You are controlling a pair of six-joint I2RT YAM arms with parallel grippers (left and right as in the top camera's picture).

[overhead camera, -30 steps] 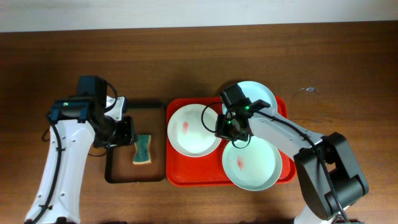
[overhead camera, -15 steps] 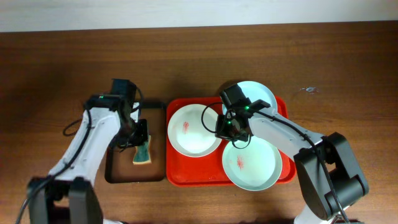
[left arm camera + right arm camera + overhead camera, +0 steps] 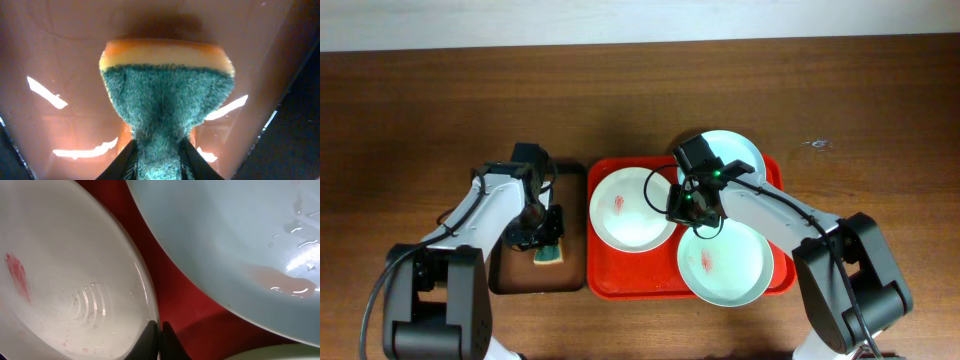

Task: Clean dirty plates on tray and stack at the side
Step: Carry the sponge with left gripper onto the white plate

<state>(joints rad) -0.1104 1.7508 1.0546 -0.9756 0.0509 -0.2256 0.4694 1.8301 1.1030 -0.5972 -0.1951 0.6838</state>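
Overhead view: three plates lie in red tray [image 3: 610, 285]. White plate [image 3: 630, 215] at left, blue plate [image 3: 740, 150] at far right, green plate [image 3: 725, 265] at near right. Red smear seen on each, none wiped.

Left wrist view: sponge [image 3: 165, 95] pinched between left fingers [image 3: 121, 165], gap narrow, within black tray [image 3: 505, 275] beside red tray.

Right wrist view: right fingers [image 3: 145, 345] closed thin on rim of white plate.

Step judged: sponge pickup, with plate steadied.

Next move: sponge to be carried to white plate and pressed on smear, with rim held firm.
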